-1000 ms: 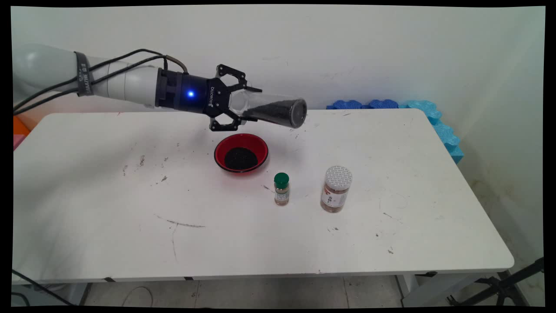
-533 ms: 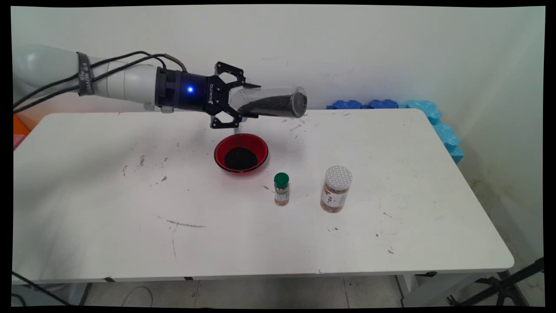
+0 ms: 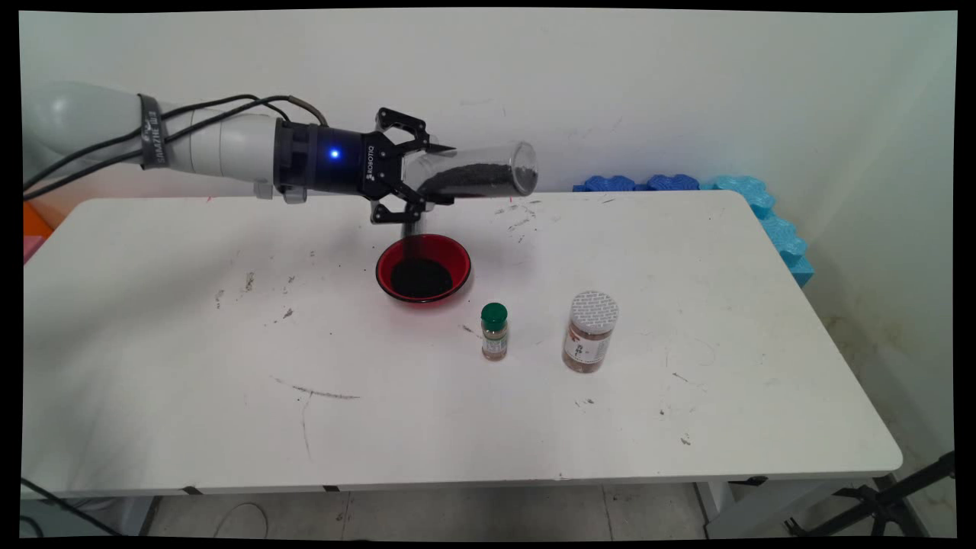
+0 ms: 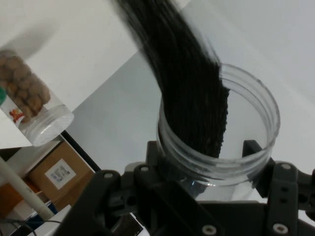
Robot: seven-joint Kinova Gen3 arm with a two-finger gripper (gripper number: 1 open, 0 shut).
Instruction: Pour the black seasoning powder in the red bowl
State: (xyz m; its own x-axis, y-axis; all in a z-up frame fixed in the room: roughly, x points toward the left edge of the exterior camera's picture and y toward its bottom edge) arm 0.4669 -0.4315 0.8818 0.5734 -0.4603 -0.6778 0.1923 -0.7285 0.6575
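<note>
My gripper (image 3: 436, 175) is shut on a clear jar (image 3: 476, 174) of black grains, held lying about level in the air, its far end slightly raised. It hangs just behind and above a red bowl (image 3: 457, 259) that has a heap of black grains in it. A thin grey streak runs down from the jar's gripper end toward the bowl. In the hand view the jar's round rim (image 4: 216, 142) sits between the fingers of the gripper (image 4: 204, 157), and the black grains run along its wall.
A small green-capped spice bottle (image 3: 494, 332) and a larger white-lidded jar (image 3: 590, 332) of brown pieces stand right of and nearer than the bowl. Blue foam pieces (image 3: 762, 213) line the table's far right corner. The white-lidded jar (image 4: 29, 105) also shows in the hand view.
The jar's far end has tipped up from sloping downward to about level, and the gripper has stayed at about the same height. The grains have slid toward the gripper end.
</note>
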